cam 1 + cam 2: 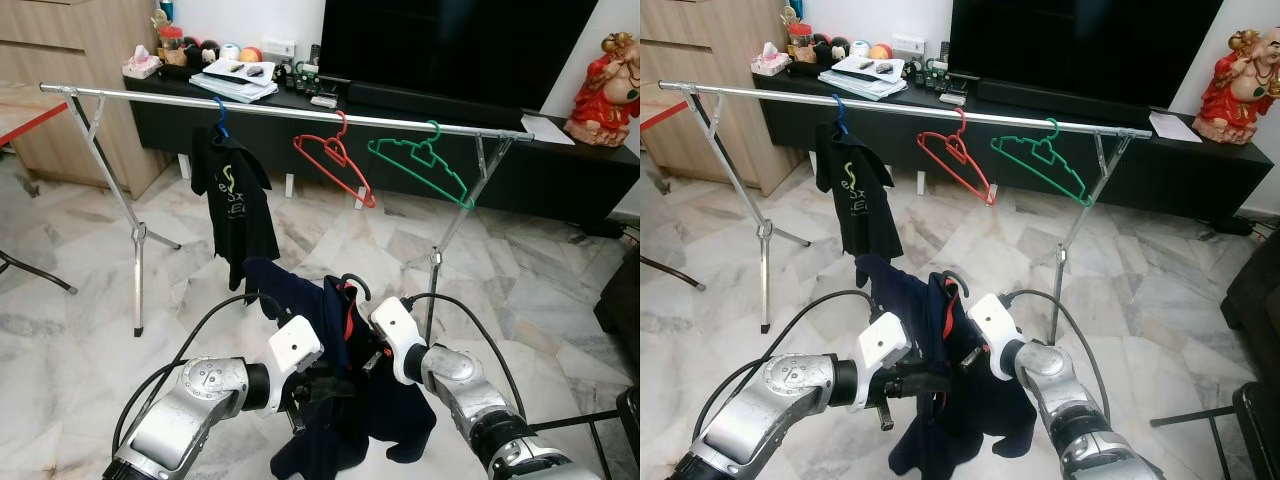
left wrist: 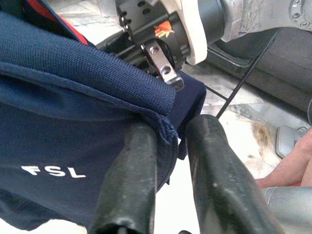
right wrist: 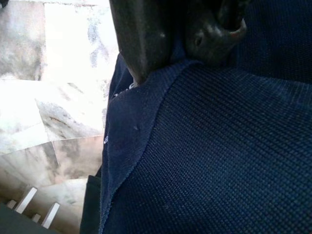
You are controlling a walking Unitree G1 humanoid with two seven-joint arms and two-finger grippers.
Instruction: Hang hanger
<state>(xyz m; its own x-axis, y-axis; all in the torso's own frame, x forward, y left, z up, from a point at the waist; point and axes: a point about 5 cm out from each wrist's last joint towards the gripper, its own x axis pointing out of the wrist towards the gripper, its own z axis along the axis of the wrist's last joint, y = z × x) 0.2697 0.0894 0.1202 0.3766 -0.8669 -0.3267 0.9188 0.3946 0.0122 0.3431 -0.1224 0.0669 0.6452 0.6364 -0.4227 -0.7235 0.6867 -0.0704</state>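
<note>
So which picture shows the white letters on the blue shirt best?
The left wrist view: the white letters read clearly on the blue shirt. The eye views show that shirt bunched, letters unseen. The right wrist view shows plain fabric.

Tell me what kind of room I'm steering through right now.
Most likely a home living room: a large black television sits on a long black low cabinet, the floor is polished marble tile, and a silver metal clothes rail stands in front.
</note>
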